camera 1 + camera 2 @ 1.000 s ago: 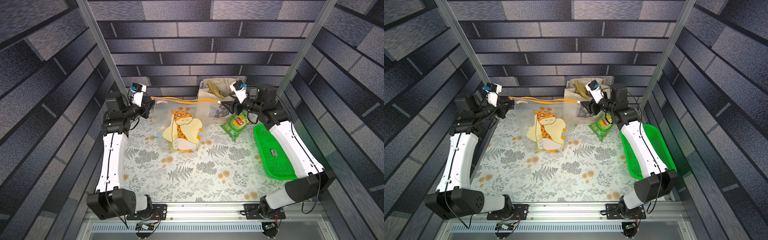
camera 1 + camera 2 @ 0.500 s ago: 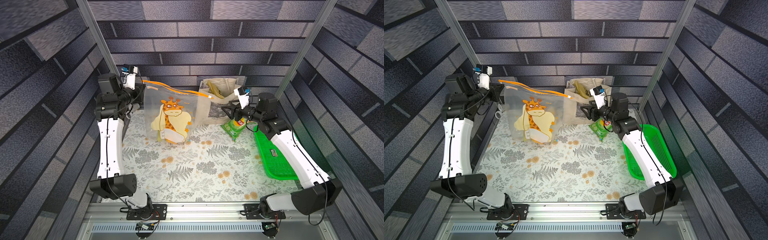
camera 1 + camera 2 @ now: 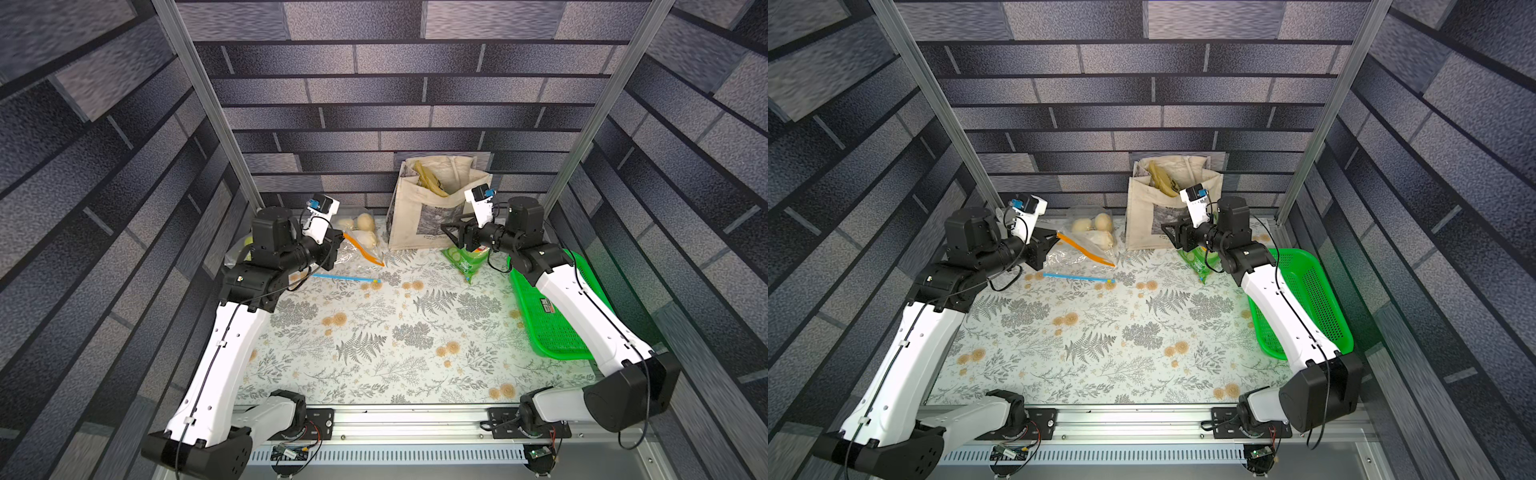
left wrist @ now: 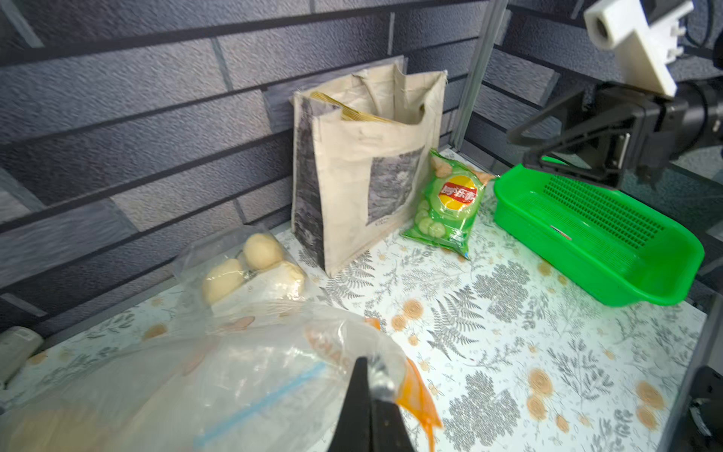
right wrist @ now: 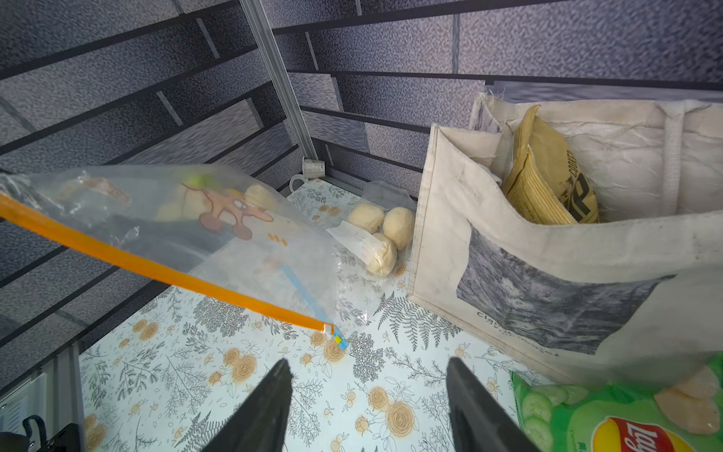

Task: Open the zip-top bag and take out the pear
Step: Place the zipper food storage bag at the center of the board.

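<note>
Left jaws clamp the zip-top bag (image 4: 242, 364); right jaws stand apart.

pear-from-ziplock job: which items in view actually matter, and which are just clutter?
Job:
- zip-top bag, pinched near its orange strip by the shut left gripper
- greenish shape inside it, likely the pear
- right gripper, open and empty

Clutter:
- tote bag
- chips bag
- green basket
- bag of buns
- small cup

Both top views look steeply down from the front over the whole table (image 3: 374, 332). Wrist views sit low, close, both showing the tote bag (image 4: 364, 156).
</note>
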`<state>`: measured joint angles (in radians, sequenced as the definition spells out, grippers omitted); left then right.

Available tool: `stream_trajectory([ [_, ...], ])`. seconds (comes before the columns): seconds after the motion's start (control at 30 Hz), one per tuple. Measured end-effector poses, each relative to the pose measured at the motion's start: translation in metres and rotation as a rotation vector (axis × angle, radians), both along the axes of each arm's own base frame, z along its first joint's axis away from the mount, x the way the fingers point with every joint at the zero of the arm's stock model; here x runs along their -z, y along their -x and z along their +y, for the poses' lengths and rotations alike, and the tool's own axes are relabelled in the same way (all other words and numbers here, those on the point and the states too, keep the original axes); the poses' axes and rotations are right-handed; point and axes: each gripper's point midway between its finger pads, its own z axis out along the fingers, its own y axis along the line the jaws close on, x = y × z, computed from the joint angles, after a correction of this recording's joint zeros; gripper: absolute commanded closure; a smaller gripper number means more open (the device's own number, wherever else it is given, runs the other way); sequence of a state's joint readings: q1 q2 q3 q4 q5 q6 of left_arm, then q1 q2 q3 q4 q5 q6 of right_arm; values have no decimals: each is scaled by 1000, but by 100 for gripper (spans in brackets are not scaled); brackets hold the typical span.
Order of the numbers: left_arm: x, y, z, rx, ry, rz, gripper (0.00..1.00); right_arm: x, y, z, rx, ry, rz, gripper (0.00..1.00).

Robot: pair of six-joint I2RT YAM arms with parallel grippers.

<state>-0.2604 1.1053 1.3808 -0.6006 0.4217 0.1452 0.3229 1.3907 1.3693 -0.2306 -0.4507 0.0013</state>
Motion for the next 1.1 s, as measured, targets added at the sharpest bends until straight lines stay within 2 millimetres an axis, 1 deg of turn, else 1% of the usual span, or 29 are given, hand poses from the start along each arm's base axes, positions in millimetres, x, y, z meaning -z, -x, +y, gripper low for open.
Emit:
stream_trajectory([
  [0.07,22,14,-20,58,-17,36,100,2,0,1,-1,-7,12,35],
  [0.17,50,34,-46,131,-62,81,100,3,0,2,-2,-21,33,35],
  [0.23,61,44,-58,172,-75,104,100,5,1,3,-3,-29,54,35],
  [0.27,64,47,-61,181,-76,112,99,7,2,3,-5,-34,65,35],
  [0.3,66,49,-63,188,-76,118,96,10,2,3,-3,-38,79,35],
  [0.33,67,52,-66,199,-76,124,91,14,3,3,-3,-42,95,35],
  [0.37,68,55,-69,214,-77,126,81,22,4,3,-2,-45,122,35],
  [0.47,73,68,-81,278,-76,143,47,48,9,2,12,-43,216,36],
  [0.5,75,71,-84,296,-73,153,38,56,11,1,19,-41,250,37],
  [0.57,81,81,-90,343,-72,176,25,74,17,-1,34,-38,324,39],
  [0.6,83,83,-92,357,-75,187,22,81,19,-2,41,-40,353,40],
  [0.67,88,86,-92,384,-101,194,19,101,28,-5,58,-43,426,42],
  [0.77,93,85,-86,385,-146,210,18,127,41,-9,86,-47,524,44],
  [0.87,87,73,-72,333,-156,195,19,151,54,-14,122,-50,618,43],
  [0.97,81,58,-63,285,-130,185,21,168,62,-19,158,-51,696,43],
  [1.03,83,48,-68,278,-105,204,24,176,66,-21,182,-52,737,44],
  [1.1,92,39,-80,289,-86,244,26,181,69,-23,197,-54,766,48],
])
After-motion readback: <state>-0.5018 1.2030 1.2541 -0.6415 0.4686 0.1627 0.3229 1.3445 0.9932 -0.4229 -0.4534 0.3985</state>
